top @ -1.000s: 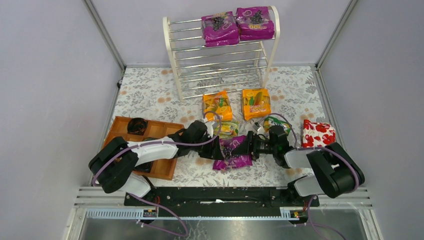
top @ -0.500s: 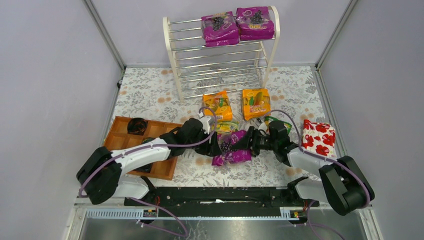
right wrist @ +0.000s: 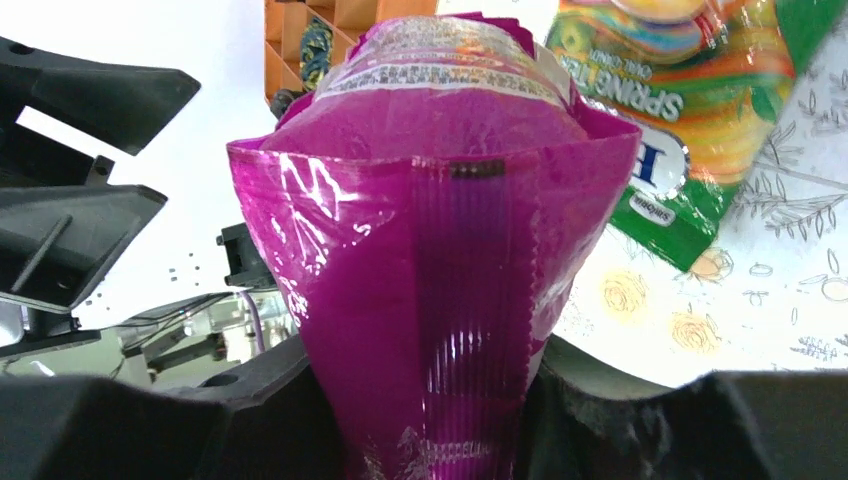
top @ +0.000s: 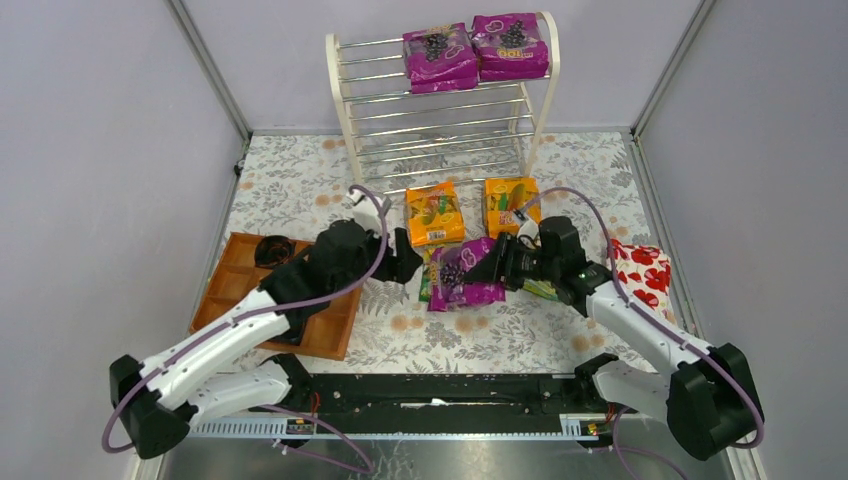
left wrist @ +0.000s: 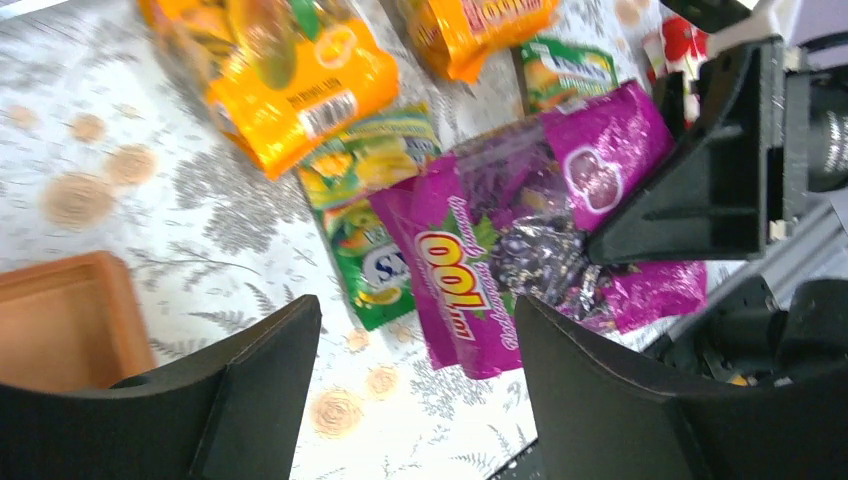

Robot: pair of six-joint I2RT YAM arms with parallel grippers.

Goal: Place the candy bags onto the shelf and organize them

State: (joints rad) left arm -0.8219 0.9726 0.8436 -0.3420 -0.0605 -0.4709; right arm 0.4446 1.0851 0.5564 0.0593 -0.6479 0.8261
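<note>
In the last second my left end effector [top: 408, 268] has let go of the purple bag [top: 460, 285] and drawn back to the left, and my right end effector [top: 495, 270] has closed in on the bag's right end. I judge that the bag has passed from one arm to the other, so the right arm can now carry it. It has also shifted farther from the near edge, toward the shelf [top: 345, 100]. My left fingers stand well apart with nothing between them, just left of the bag and touching nothing. My right fingers are clamped on the bag's crimped end. The bag sticks out to the left over a green bag [left wrist: 375, 200] on the desk, and I cannot tell whether it is fully clear of it. Two purple bags already lie side by side on the shelf's top tier, at its right end. Two orange bags [top: 433, 212] lie on the desk just in front of the shelf, so this one likely belongs on the shelf too.
</note>
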